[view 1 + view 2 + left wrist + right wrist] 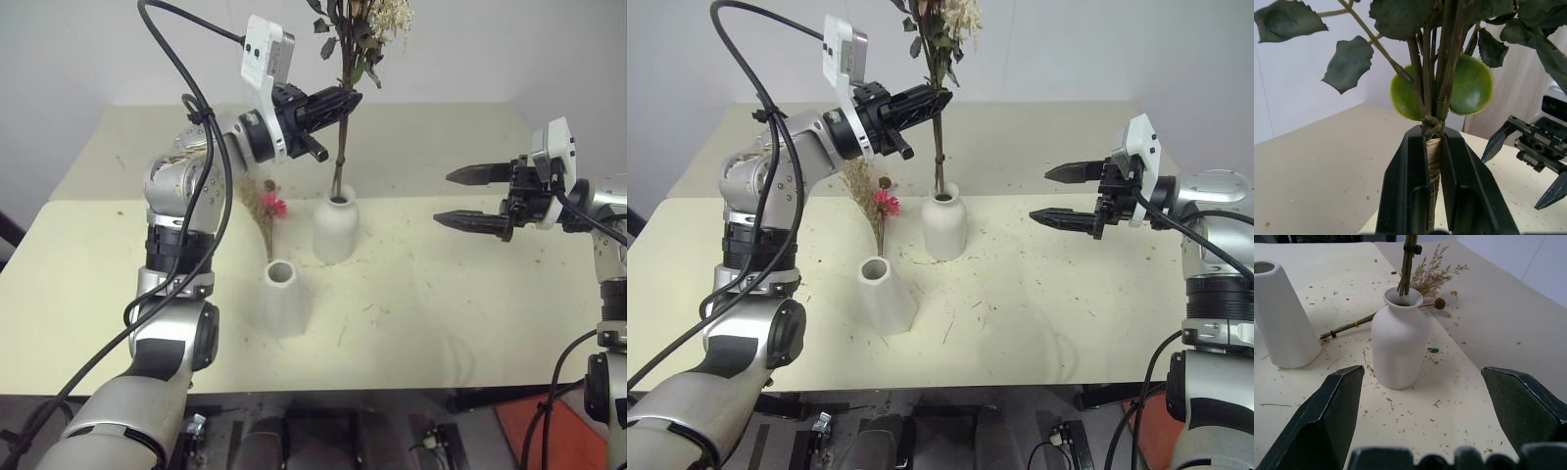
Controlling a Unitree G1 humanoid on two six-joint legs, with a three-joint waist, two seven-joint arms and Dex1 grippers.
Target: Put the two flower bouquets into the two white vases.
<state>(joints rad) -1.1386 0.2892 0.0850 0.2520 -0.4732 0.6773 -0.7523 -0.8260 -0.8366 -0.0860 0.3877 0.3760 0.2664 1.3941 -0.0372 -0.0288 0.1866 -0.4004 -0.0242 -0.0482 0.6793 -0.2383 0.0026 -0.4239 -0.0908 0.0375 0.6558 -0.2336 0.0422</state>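
Rose bouquet (pixel 345 59) held upright with stem ends at the mouth of the rounded vase (pixel 335 227) — left gripper (pixel 338 102) clamped on it. Right gripper (pixel 458 199) hovers beside, fingers apart

A pale cream tabletop (pixel 460 323) fills the middle of the room, made of two slabs set end to end, with a seam running across where they meet. Small flecks of dried plant litter (pixel 1019 257) dot its surface, thickest near the centre. Behind it stands a plain, pale grey wall (pixel 509 49), evenly lit, casting only soft shadows. Below the near edge, dark equipment (pixel 323 431) sits on the floor, and a patch of red (pixel 549 431) shows at the lower right corner.
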